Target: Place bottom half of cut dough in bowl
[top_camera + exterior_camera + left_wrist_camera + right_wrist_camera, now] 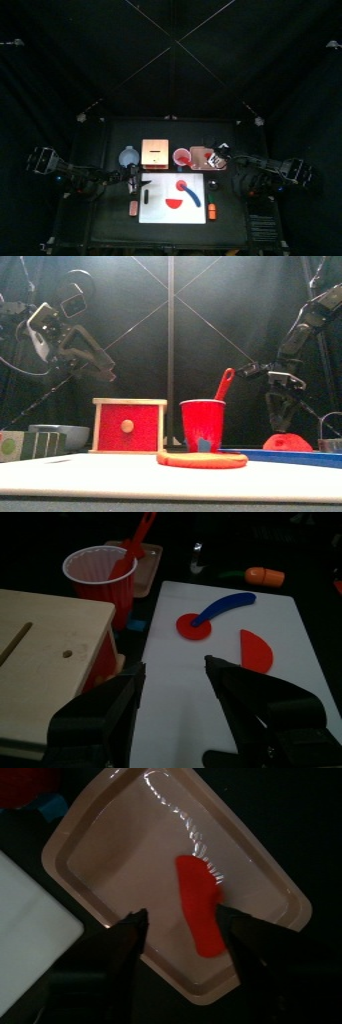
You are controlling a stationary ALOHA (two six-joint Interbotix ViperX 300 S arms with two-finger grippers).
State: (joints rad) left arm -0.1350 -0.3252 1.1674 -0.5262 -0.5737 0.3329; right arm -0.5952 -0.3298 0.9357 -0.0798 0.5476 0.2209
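The left gripper (171, 697) is held wide and empty above the white board (267, 712), near the bottom half of cut dough (254, 650). Soft and light, it is best pinched across its thick middle. The right gripper (185, 928), open, hangs over the tray (120, 828). The bowl (128, 156) is plainly visible.

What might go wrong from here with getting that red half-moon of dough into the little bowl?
The right gripper hangs open over the red strip in the pinkish tray, so it may grab the wrong piece. The half-moon dough lies flat on the white board; the open left gripper might squash it. The bowl sits off the board, so the dough could drop midway.
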